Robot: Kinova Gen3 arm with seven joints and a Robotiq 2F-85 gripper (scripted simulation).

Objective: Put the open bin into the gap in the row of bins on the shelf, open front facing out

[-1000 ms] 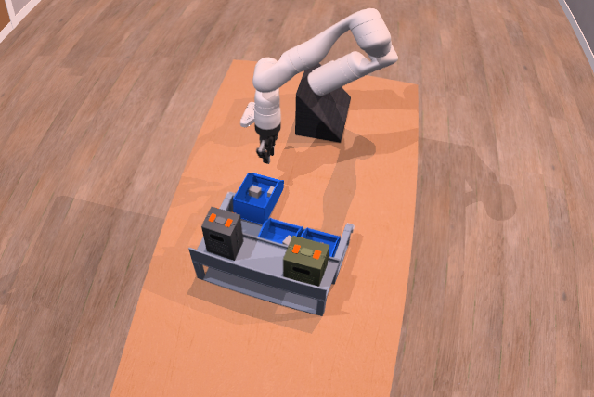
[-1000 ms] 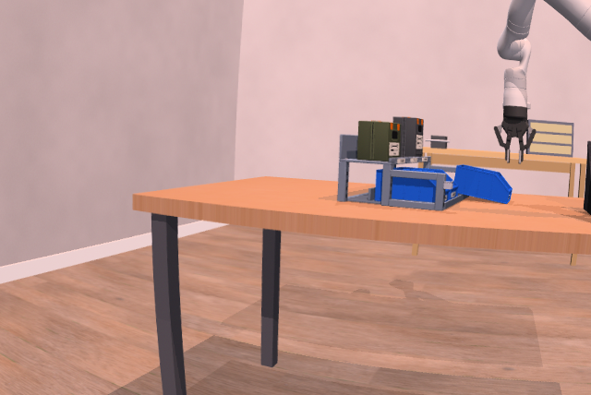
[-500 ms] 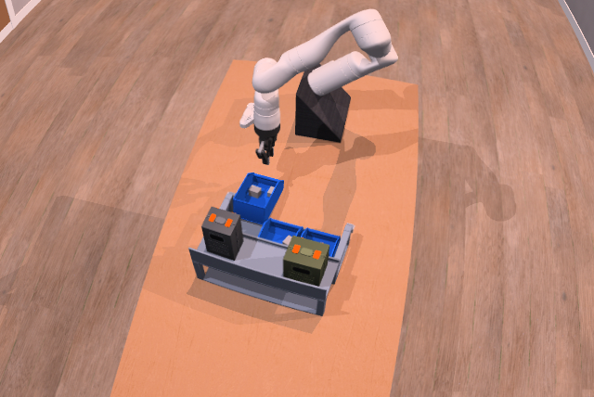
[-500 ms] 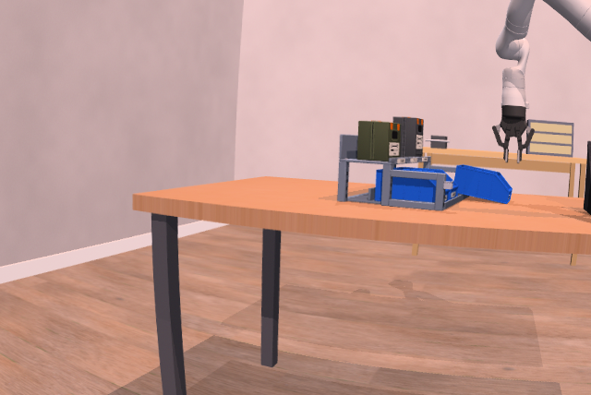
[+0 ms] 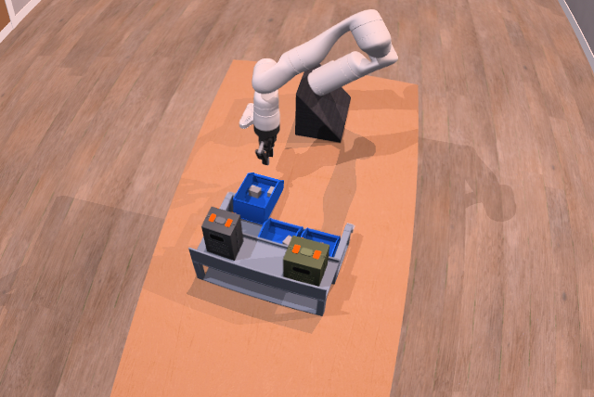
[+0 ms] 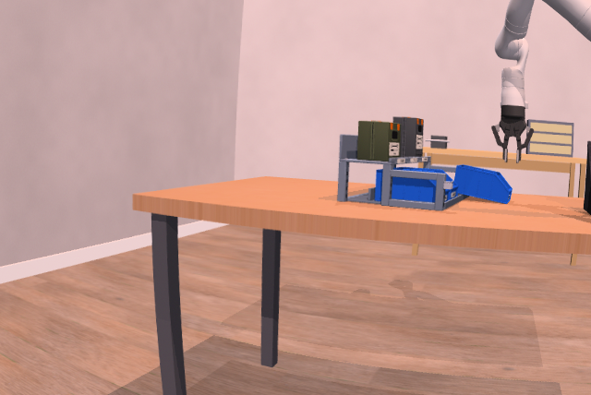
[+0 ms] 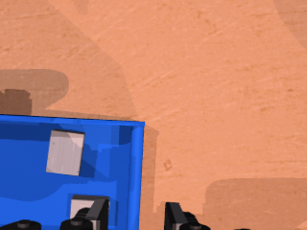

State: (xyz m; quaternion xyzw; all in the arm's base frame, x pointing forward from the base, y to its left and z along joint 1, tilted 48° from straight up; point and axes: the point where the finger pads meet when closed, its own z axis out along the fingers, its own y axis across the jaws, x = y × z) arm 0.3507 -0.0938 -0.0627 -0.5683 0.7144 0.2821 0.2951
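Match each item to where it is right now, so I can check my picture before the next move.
1. gripper
2. tilted bin
3. green case
4. dark gray case

A. on the top board, nearer the two shelved bins
B. holding nothing, in the air
C. on the top board, nearer the tilted bin
D. at the shelf's front, two parts visible inside

1-B; 2-D; 3-A; 4-C

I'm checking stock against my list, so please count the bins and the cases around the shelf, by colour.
Blue bins: 3 (one tilted at the shelf's front, two in the row)
Dark grey cases: 1
Olive green cases: 1
Total: 5
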